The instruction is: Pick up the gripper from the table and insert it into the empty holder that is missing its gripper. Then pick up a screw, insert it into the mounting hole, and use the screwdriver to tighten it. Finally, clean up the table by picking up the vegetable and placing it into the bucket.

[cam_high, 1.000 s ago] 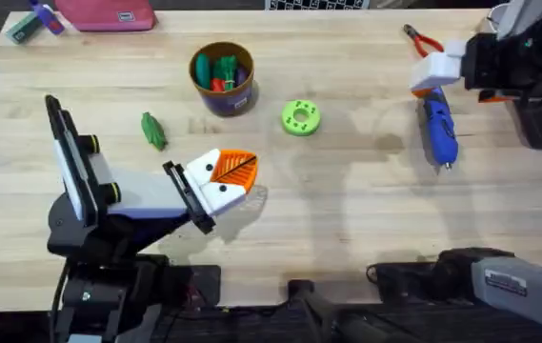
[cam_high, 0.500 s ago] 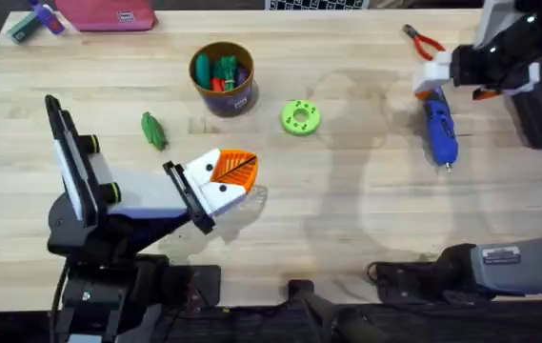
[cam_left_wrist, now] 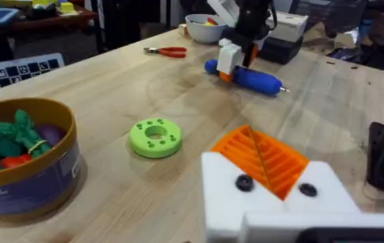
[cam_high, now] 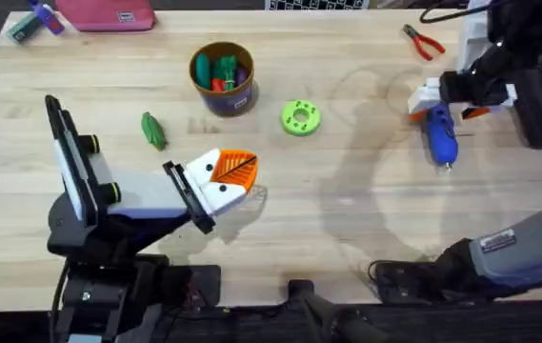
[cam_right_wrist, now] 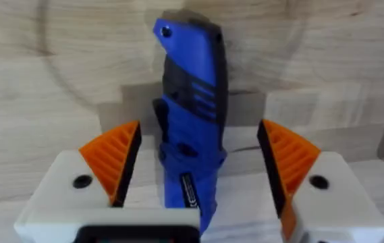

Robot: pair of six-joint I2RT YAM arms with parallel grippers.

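Right hand (cam_high: 450,103): lower than a second ago and turned, no longer reaching in from the side above the handle but set squarely over the screwdriver (cam_right_wrist: 192,81). Stands wide open, one orange pad (cam_right_wrist: 114,158) on either side of the blue body, clear of it, gripping nothing.

Reads as the approach to a grasp, so probably preparation for the tightening step.

Screwdriver itself unmoved: flat on the worktop (cam_high: 347,219), rear part of the body between the pads, thin metal tip pointing toward the robot's side.

Farther out, red pliers (cam_high: 423,41) just beyond the hand. Well apart across the worktop, vegetable (cam_high: 153,131) lying near the bucket (cam_high: 221,76), not in it, so clean-up not yet done.
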